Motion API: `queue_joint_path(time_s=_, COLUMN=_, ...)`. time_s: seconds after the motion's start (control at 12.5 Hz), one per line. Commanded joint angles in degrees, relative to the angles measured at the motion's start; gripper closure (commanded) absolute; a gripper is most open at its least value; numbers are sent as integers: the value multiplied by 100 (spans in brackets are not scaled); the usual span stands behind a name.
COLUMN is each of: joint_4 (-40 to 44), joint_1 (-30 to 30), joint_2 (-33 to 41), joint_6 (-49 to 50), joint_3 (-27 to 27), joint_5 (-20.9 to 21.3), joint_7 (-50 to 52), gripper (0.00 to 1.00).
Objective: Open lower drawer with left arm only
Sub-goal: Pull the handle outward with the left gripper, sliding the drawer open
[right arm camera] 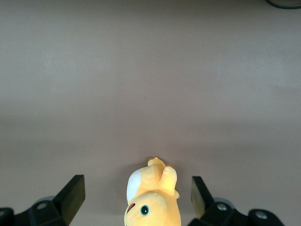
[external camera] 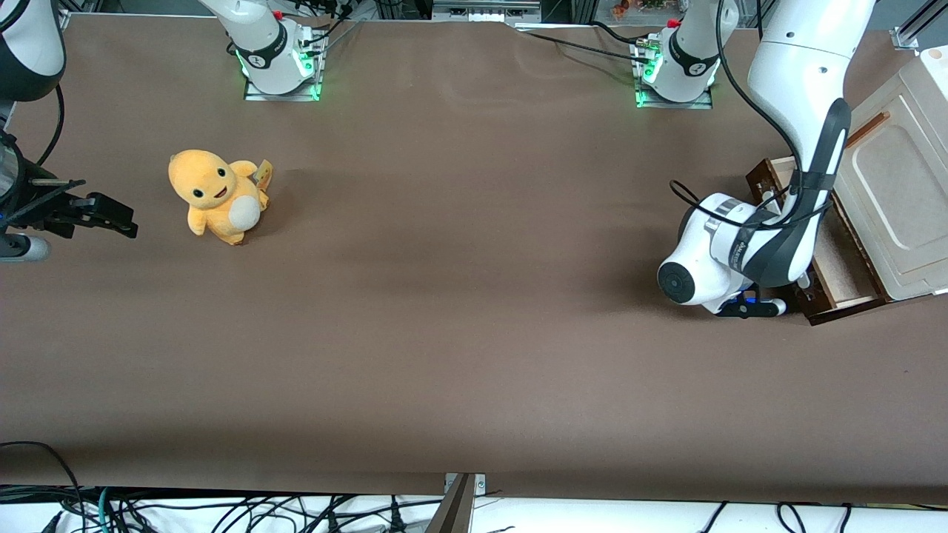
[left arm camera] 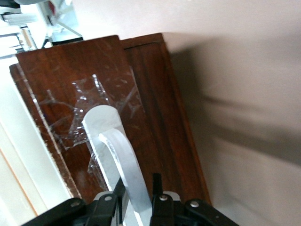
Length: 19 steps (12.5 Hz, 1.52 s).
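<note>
1. The big white jointed left arm (external camera: 796, 111) with dark grey bands and a trailing black cable reaches down at the working arm's end of the brown table (external camera: 459, 333), its wrist bent low in front of the cream-white cabinet (external camera: 900, 192).
2. The shallow wooden lower drawer (external camera: 837, 259) with the dark brown front stands partly pulled out of that cabinet – its pale beige lining shows between the front and the cabinet body.
3. The small black gripper (left arm camera: 137, 200) sits at the drawer front, its jaws closed around the white bar handle (left arm camera: 123, 157), one finger on each side of the bar.
4. Clear tape (left arm camera: 82, 115) lies over the scratched brown front where the handle's end is fixed.
5. A yellow-orange plush toy (external camera: 218, 196) with a cream belly sits on the table toward the parked arm's end – well apart from the drawer.
</note>
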<state>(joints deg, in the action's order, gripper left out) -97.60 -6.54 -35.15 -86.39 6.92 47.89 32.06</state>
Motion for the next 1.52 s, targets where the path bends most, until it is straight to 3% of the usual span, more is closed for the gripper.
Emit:
queue_joint_path(time_s=0.0, joint_4=179, joint_1=-23, joint_2=8, joint_6=140, joint_3=29, joint_5=-184, joint_7=-349, gripper=0)
queue_joint_path(time_s=0.4, joint_4=380, joint_1=13, joint_2=122, joint_6=87, joint_3=46, joint_5=-350, joint_7=-376, gripper=0)
queue_joint_path(time_s=0.48, joint_4=538, joint_1=47, joint_2=166, joint_6=78, joint_3=142, joint_5=-612, joint_7=-376, gripper=0)
queue_joint_path(time_s=0.56, joint_4=670, joint_1=65, joint_2=323, joint_6=-61, joint_3=152, joint_5=-902, joint_7=-558, gripper=0)
queue_joint_path(time_s=1.04, joint_4=593, joint_1=329, joint_2=1562, joint_6=-1678, joint_3=-216, joint_5=-3993, joint_7=-1534, gripper=0)
queue_joint_path(time_s=1.2, joint_4=566, joint_1=355, joint_2=1940, joint_6=-1724, joint_3=-541, joint_5=-4820, joint_7=-2445, gripper=0)
queue_joint_path(time_s=1.28, joint_4=497, joint_1=364, joint_2=2142, joint_6=-1697, joint_3=-716, joint_5=-5051, joint_7=-2920, gripper=0)
queue_joint_path(time_s=1.44, joint_4=400, joint_1=373, joint_2=2520, joint_6=-1636, joint_3=-884, joint_5=-5114, joint_7=-3642, gripper=0)
